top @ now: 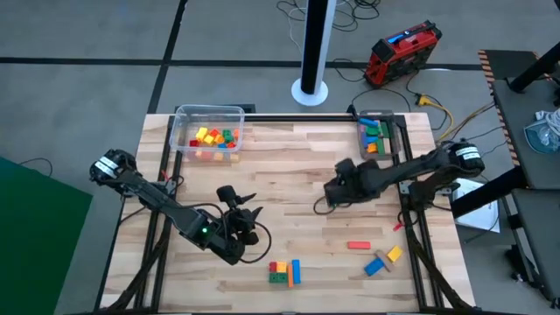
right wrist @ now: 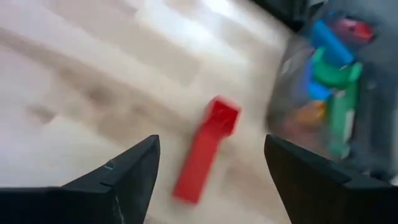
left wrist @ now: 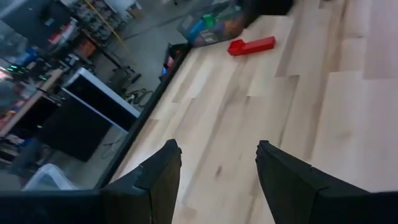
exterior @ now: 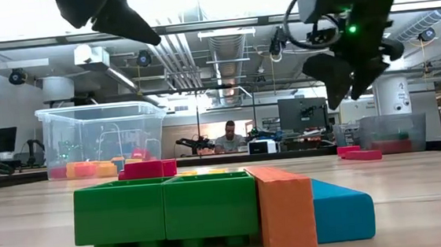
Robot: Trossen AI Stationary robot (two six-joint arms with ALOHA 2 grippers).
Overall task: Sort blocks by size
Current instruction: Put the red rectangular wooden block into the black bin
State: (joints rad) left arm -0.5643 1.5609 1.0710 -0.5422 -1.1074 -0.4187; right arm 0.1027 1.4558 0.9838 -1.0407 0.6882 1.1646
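My left gripper point(top: 248, 213) hangs above the table w/ fingers point(left wrist: 155, 180) spread wide, nothing btwn them; bare wood below, and a red bar point(left wrist: 251, 45) lies well ahead of my tips, just short of a small tub point(left wrist: 208, 28) of blocks. My right gripper point(top: 325, 199) is wide open and empty too; in its wrist view a red bar point(right wrist: 205, 149) lies on the wood just beyond the gap btwn my fingers point(right wrist: 127, 177), beside the small clear tub point(right wrist: 329, 81) w/ blue, green, orange pieces. Far from both: a clear bin point(top: 207, 131) of red/yellow/green cubes, and loose blocks point(top: 285, 271) near the table's front edge, more point(top: 383, 260) to their right.
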